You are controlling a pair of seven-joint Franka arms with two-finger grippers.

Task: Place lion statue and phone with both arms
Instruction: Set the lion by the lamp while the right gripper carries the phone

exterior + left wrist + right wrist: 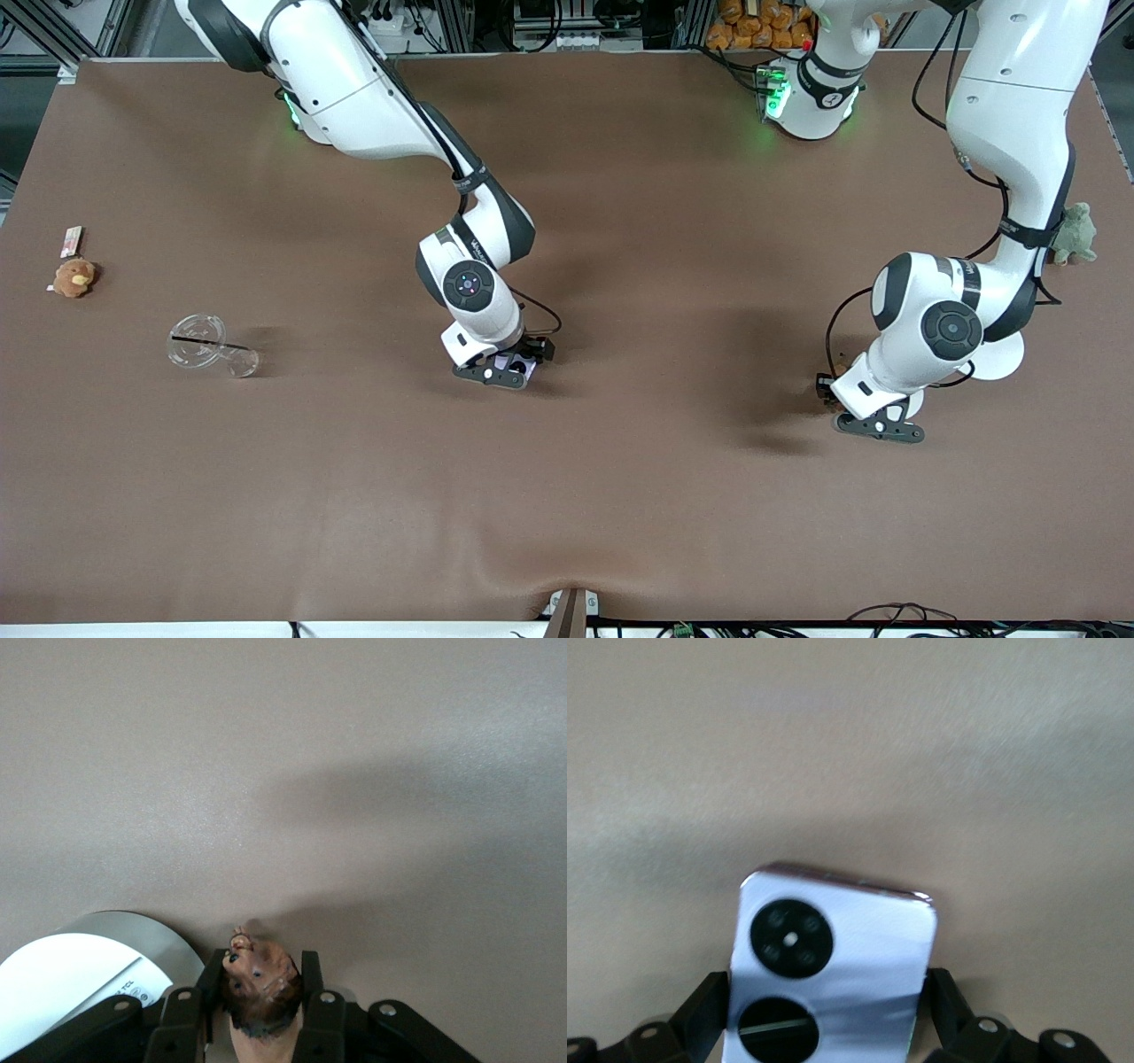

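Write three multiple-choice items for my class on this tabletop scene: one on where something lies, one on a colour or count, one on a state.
1. Where does the tan plush toy lie?
A. toward the right arm's end of the table
B. under the left gripper
C. inside the clear cup

2. How many black round camera circles does the phone show?
A. none
B. two
C. four

3. What is the left gripper doing?
A. hanging open over bare table
B. shut on the lion statue
C. shut on the white disc

Answers: 1 A, it sits near that table edge in the front view. 2 B, the right wrist view shows two. 3 B, the fingers flank the figurine.
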